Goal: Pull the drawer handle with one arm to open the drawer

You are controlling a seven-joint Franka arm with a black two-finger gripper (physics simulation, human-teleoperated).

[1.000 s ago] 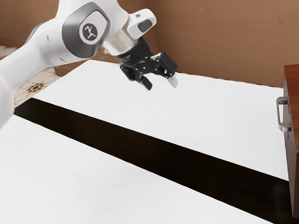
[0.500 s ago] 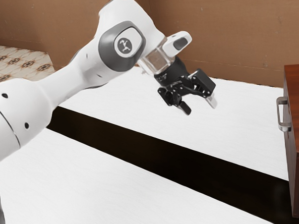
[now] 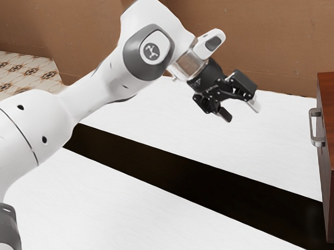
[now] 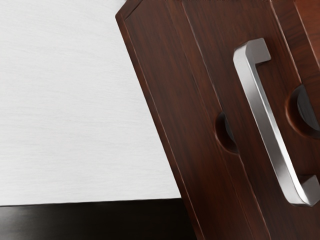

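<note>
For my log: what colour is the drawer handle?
Silver-grey metal handle, clearest in the wrist view.

Arm [image 3: 88,106] stretched out, gripper [image 3: 241,112] held wide.

The white arm comes in from the exterior view's lower left and climbs to a grey-capped joint [image 3: 150,51]. From there the wrist [image 3: 189,62] bends down toward the exterior view's right. The black gripper tilts downward, and its two fingers [image 3: 226,116] stand spread apart in the air.

Open air over the white table [image 3: 267,140] runs clear from the gripper [image 3: 242,112] to the handle [image 3: 315,128], whose bar stands off the drawer front [image 3: 331,130] with a gap behind.
</note>
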